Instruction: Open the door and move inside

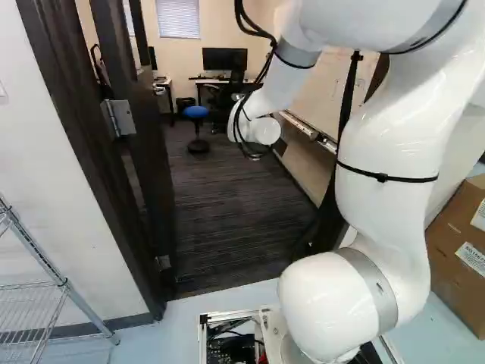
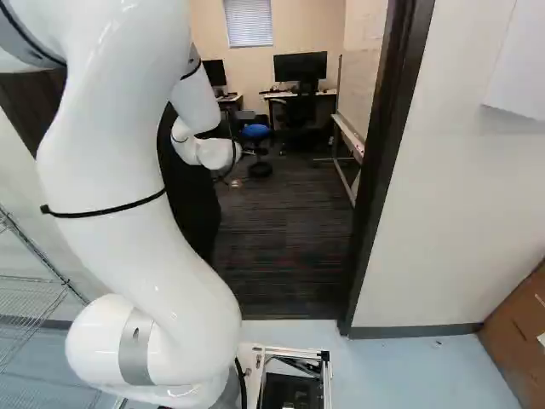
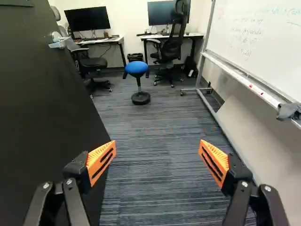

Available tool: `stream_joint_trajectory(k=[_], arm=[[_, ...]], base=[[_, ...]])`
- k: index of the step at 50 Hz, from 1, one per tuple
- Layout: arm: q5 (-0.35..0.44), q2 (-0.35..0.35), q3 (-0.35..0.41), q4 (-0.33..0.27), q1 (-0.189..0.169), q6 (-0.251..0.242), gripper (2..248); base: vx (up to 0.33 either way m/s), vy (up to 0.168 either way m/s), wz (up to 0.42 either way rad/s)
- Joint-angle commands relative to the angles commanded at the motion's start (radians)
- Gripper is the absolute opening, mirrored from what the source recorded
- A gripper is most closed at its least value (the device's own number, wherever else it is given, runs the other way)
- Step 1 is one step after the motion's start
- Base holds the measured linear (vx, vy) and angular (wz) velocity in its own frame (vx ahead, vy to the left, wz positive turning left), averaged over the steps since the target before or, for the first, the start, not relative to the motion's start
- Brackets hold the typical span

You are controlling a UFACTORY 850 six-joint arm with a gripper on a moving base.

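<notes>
blue stool [image 3: 136,67], upright | whiteboard [image 3: 263,42] (scribbled on) | wire shelf [image 1: 67,287] | cardboard box [image 1: 452,231]

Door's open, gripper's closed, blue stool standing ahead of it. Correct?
One fix: the gripper is open, not closed; the wrist view shows its fingers wide apart. The rest holds: the door is open and the blue stool stands ahead of the gripper.

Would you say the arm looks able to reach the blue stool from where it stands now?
Probably not without driving closer: the blue stool stands well ahead across the carpet. The way itself looks free, with nothing standing between the open gripper and the stool.
</notes>
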Motion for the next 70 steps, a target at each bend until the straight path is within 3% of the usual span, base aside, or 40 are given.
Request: stream_joint_trajectory(k=[40, 70], arm=[[0.105, 0.267, 0.369, -0.051, -0.066, 0.0, 247], [0.16, 0.404, 0.558, -0.078, -0.1, 0.0, 247]], base=[[0.0, 0.0, 0.0], [0.0, 0.0, 0.0]])
